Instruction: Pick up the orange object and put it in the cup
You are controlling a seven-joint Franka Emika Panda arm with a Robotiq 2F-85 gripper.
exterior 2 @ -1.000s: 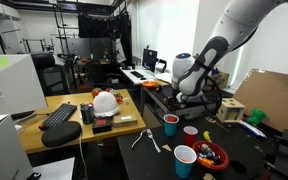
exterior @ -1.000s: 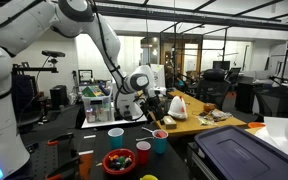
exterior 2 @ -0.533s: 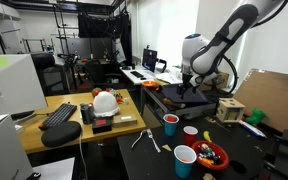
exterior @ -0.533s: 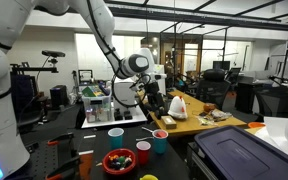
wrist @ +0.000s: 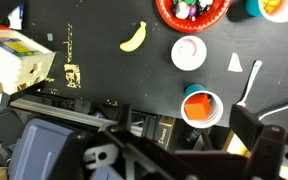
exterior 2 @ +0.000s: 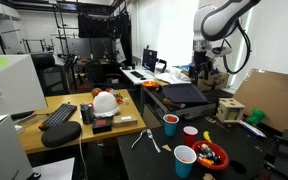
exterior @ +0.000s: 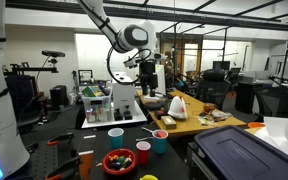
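End effector [exterior: 149, 84] raised high, jaws apart and empty, black counter [wrist: 104, 62] well below it, orange object [wrist: 200, 106] inside cup [wrist: 198, 89] beneath, cluttered lab around.

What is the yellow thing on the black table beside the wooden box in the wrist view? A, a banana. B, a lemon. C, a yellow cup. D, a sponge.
A: the curved yellow shape of a banana lies flat on the table, to the right of the box in that view.
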